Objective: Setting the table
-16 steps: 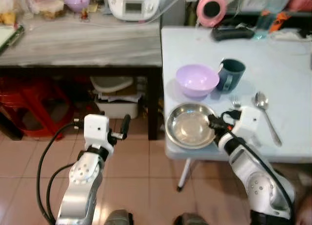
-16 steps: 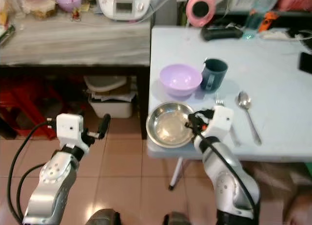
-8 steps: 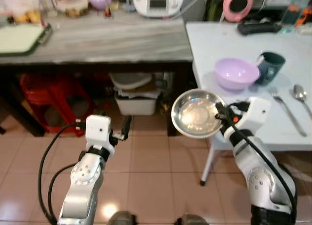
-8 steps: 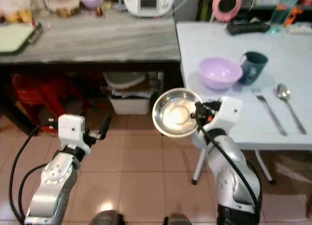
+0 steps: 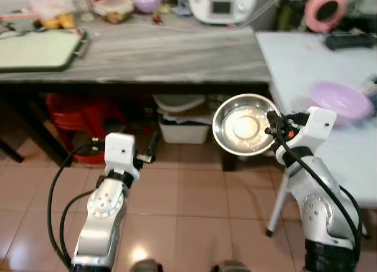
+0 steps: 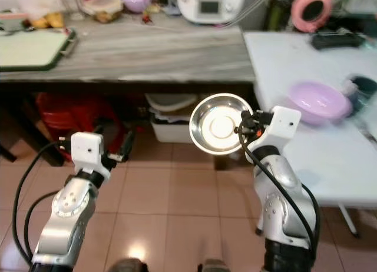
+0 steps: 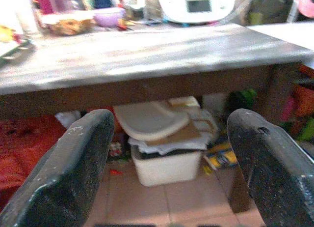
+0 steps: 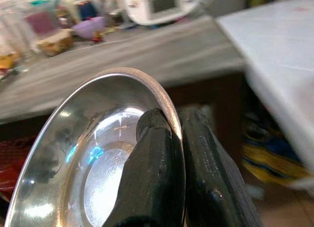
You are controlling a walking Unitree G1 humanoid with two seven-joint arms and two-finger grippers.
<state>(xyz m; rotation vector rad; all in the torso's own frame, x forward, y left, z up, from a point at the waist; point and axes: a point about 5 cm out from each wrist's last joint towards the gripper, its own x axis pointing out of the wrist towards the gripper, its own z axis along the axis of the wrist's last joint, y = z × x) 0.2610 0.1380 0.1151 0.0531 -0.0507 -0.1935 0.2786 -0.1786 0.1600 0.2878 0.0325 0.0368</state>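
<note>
My right gripper (image 5: 272, 126) is shut on the rim of a steel plate (image 5: 242, 124), holding it in the air, tilted toward me, off the left edge of the white table (image 5: 300, 57). In the right wrist view the two fingers (image 8: 157, 158) pinch the steel plate (image 8: 83, 173) at its edge. A purple bowl (image 5: 340, 100) sits on the white table at the right. My left gripper (image 5: 151, 149) hangs open over the tiled floor, its fingers (image 7: 78, 163) spread wide with nothing between them.
A long grey counter (image 5: 153, 48) runs across the back with a white cooker (image 5: 222, 2), a green tray (image 5: 38, 48) and food tubs. Beneath it stand red stools (image 5: 79, 116) and a white bin (image 5: 184, 128). Tiled floor (image 5: 194, 225) lies below.
The camera has swung left, so the table slid to the right edge. My right gripper carried the steel plate off the table and holds it raised in the air.
</note>
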